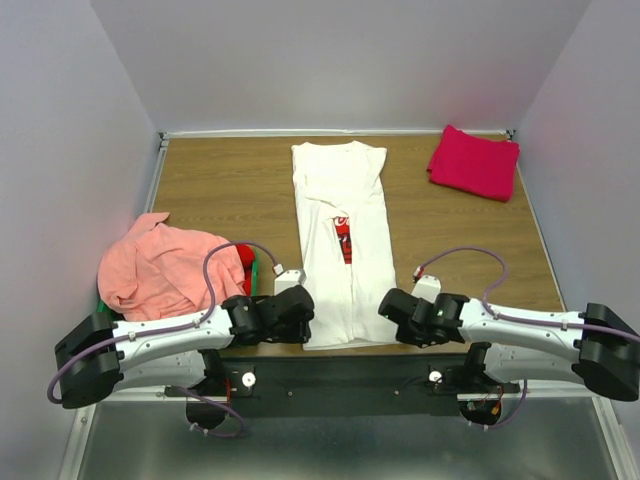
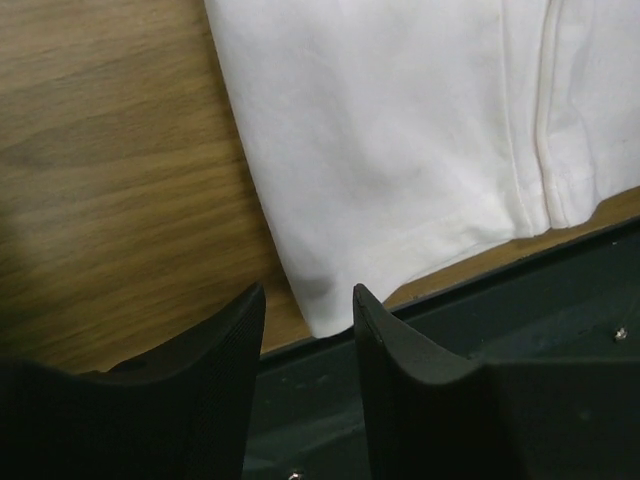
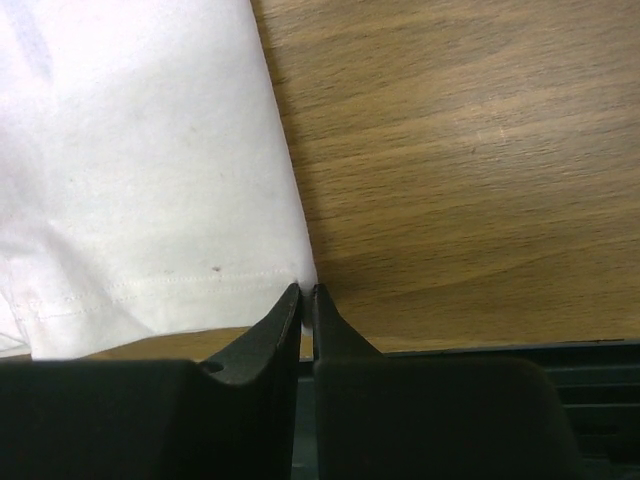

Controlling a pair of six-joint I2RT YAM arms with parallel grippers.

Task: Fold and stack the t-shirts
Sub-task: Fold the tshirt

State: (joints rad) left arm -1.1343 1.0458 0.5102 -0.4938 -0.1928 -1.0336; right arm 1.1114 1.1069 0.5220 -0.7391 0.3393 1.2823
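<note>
Four garments in your view: one white t-shirt (image 1: 340, 245) lying lengthwise; left of it, one salmon-pink t-shirt (image 1: 160, 270) heaped over one red t-shirt (image 1: 246, 262); far right of it, one magenta-red t-shirt (image 1: 474, 162). At its near hem, the left gripper (image 2: 308, 305) is spread around one corner and the right gripper (image 3: 307, 290) pinches the other.

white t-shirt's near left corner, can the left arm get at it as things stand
Probably yes: the left end effector is open, the near hem corner of the white t-shirt lies right before the gap between its fingers, and nothing blocks the way.
</note>
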